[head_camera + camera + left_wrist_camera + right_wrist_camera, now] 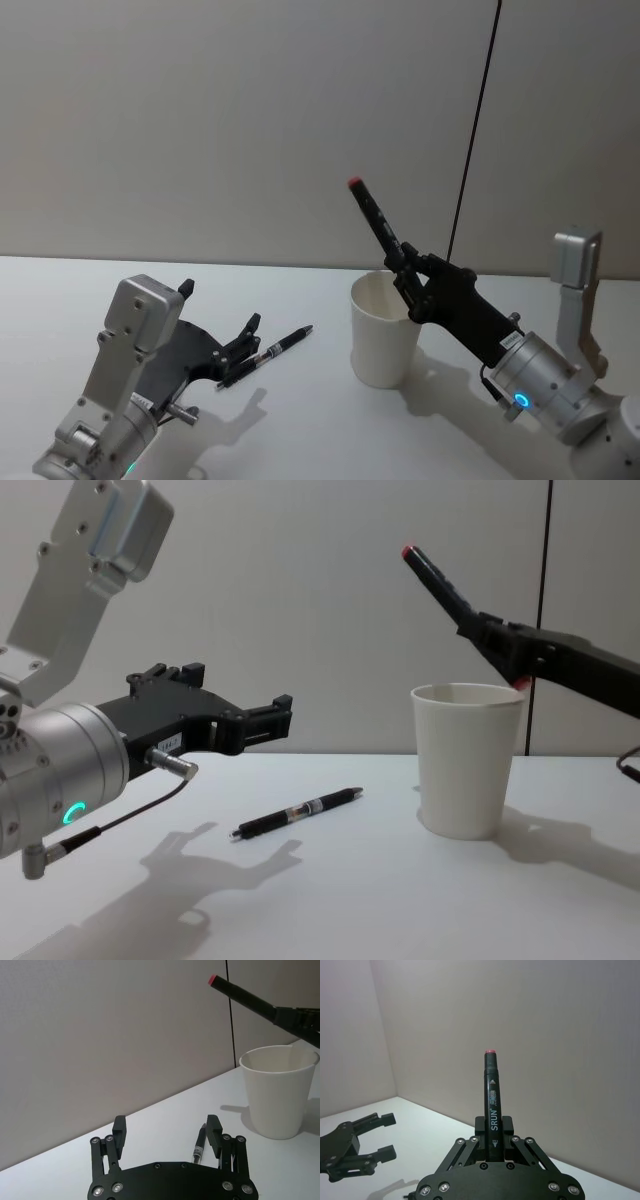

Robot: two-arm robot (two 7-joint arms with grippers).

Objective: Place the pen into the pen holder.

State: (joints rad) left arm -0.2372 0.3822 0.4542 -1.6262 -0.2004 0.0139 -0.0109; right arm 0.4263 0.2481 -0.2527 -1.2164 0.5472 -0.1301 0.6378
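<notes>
A slim black pen [285, 345] with a clear middle lies flat on the white table, left of the pen holder [385, 330], an upright white paper cup. My left gripper [220, 305] hangs open above the pen [300, 813], not touching it; in the left wrist view the pen [199, 1146] lies close to one finger. My right gripper [405, 265] is shut on a black marker with a red tip [372, 212]. It holds the marker tilted above the cup's rim [465, 760], red end up.
A grey wall stands close behind the table. A thin black cable [475, 130] hangs down the wall behind the cup. The right arm's body [540, 385] lies low to the right of the cup.
</notes>
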